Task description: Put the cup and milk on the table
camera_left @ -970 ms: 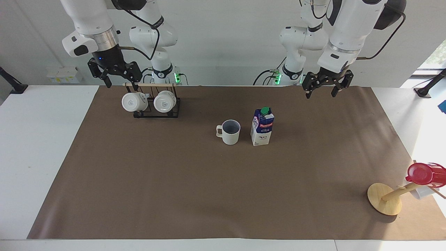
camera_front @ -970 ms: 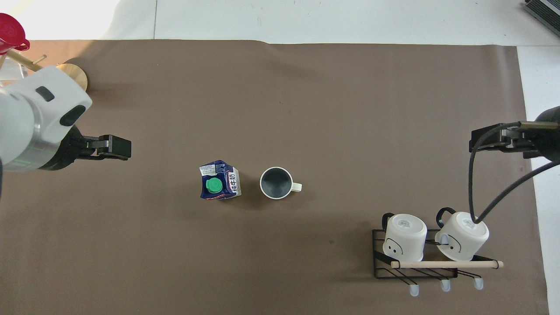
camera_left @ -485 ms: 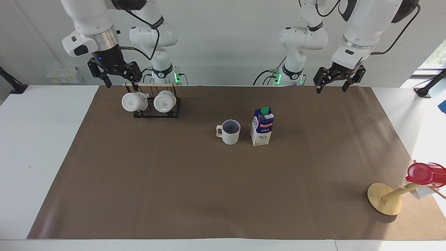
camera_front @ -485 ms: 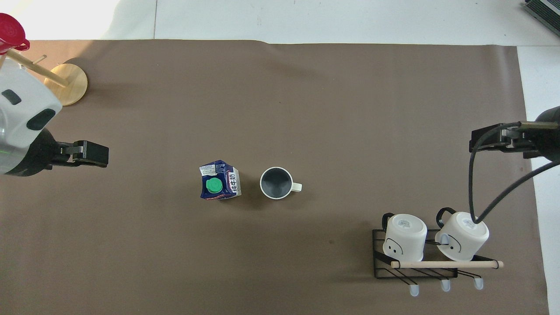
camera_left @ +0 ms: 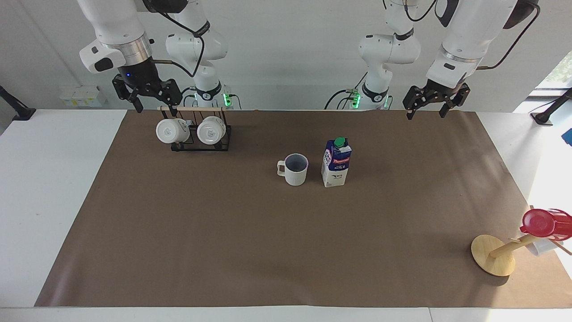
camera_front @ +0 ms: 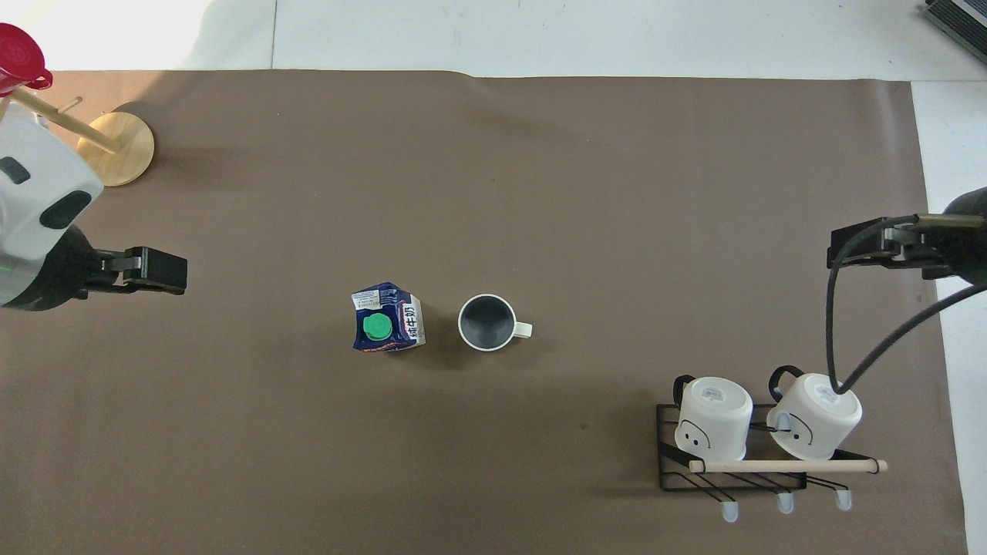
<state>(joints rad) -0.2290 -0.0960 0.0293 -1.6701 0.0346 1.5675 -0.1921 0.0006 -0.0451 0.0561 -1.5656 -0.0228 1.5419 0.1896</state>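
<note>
The ribbed cup [camera_left: 293, 169] and the milk carton [camera_left: 336, 162] are seen standing upright, side by side but apart, on the brown paper mat [camera_left: 223, 250] in the middle of the table [camera_left: 49, 188]. Neither is touched. The cup's handle is turned toward the right arm's end, away from the carton, so both appear to have been set down as a pair with room left between them.

The left gripper [camera_left: 434, 105] is held high over the mat's edge at its own end, jaws spread and nothing between them; the carton stands well apart from those jaws, below and toward the table's middle. The right gripper [camera_left: 148, 95] is parked over the black wire mug rack [camera_left: 201, 142], jaws likewise spread and empty; the two smiley-faced white mugs [camera_left: 191, 130] hang just below them, while the cup is well apart.

By these positions, the placing is judged complete, with both arms lifted clear so nothing gets knocked.
</note>
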